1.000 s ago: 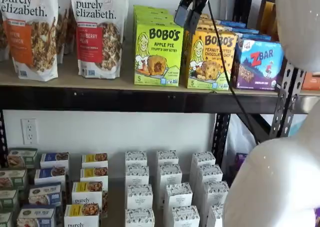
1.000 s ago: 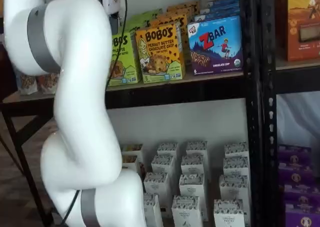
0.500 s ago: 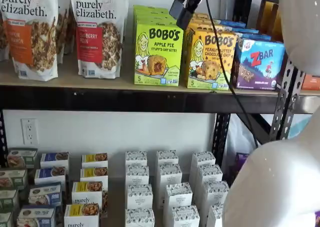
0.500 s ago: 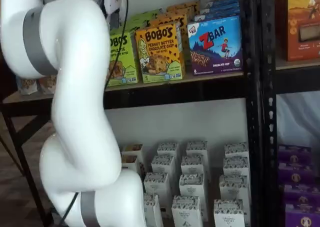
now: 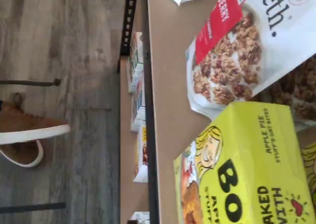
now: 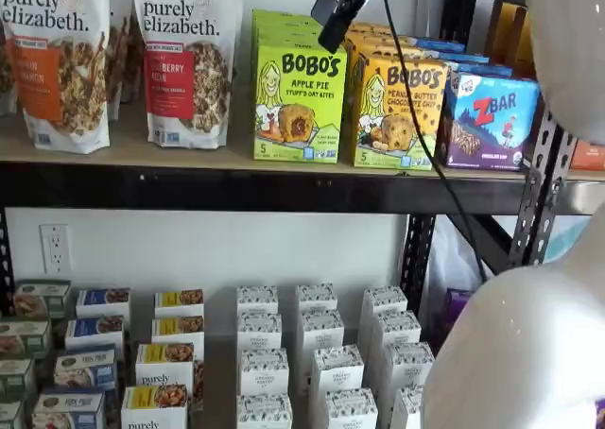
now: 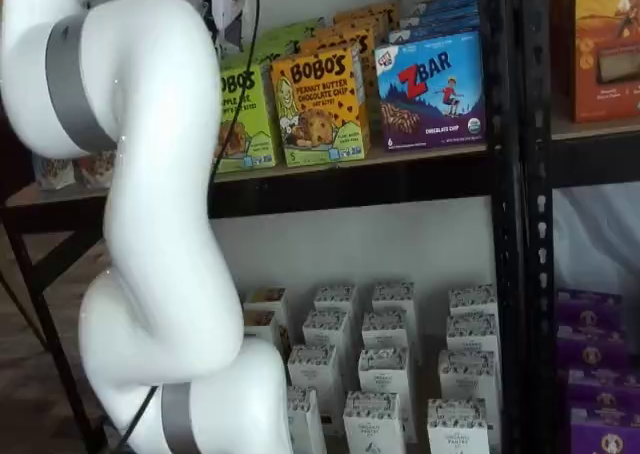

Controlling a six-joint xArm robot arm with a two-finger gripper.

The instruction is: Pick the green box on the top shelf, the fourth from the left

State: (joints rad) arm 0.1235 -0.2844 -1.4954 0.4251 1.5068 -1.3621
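Green box (image 6: 298, 103) stood upright at the front edge of the top shelf (image 6: 236, 160), granola bag (image 6: 184, 60) to one side, the yellow-orange Bobo's box (image 6: 397, 112) close on the other. More green boxes queued behind it. Gripper (image 6: 331, 13) hung just above its top front corner, nothing held; I saw the fingers side-on only, so couldn't tell the opening. I judged it light, stiff cardboard that dents if squeezed hard. I'd have pinched front and back faces near the top edge, since its sides looked crowded.
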